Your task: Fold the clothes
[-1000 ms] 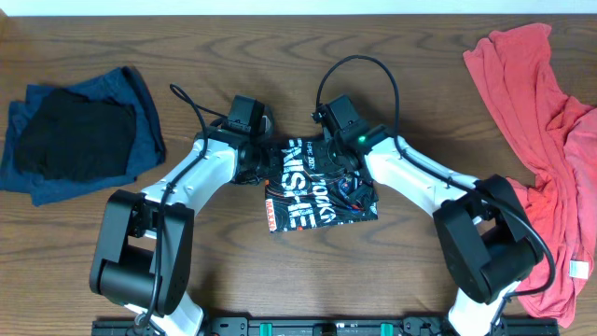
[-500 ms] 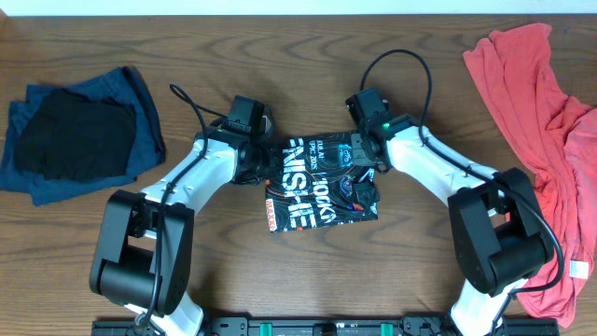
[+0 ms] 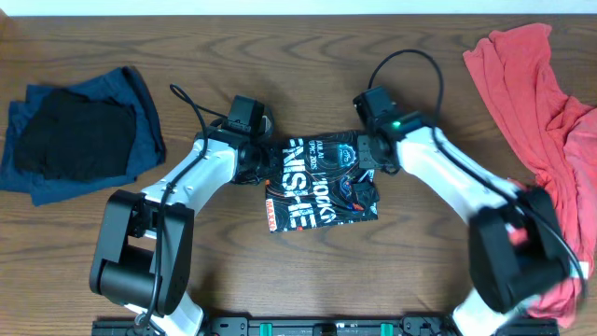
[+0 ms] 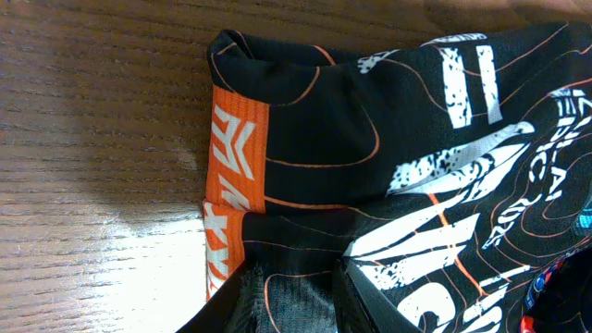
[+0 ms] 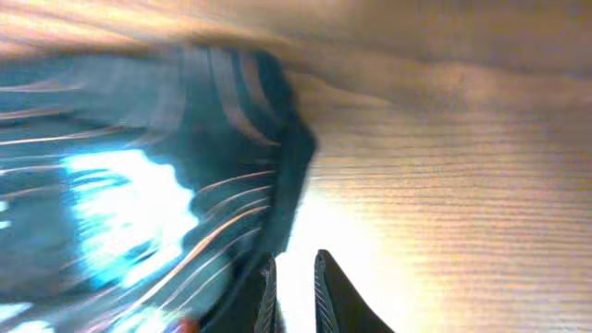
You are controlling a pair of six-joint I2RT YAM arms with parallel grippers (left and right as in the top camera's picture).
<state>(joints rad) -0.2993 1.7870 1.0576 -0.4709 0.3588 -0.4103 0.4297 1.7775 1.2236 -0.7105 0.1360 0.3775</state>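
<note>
Black jersey (image 3: 317, 182) cloth, at its left edge by the orange hem band, lies under the parted left fingers (image 3: 254, 163). The right fingers (image 5: 326, 282) stand nearly together with only bright worktop (image 3: 280, 56) between them, just at the jersey's right edge, though that view is blurred. The jersey lies folded small at mid-worktop. A coral-red garment (image 3: 541, 121) sprawls far right. A folded blue piece (image 3: 135, 103) with a black piece (image 3: 75, 135) on it sits far left.
</note>
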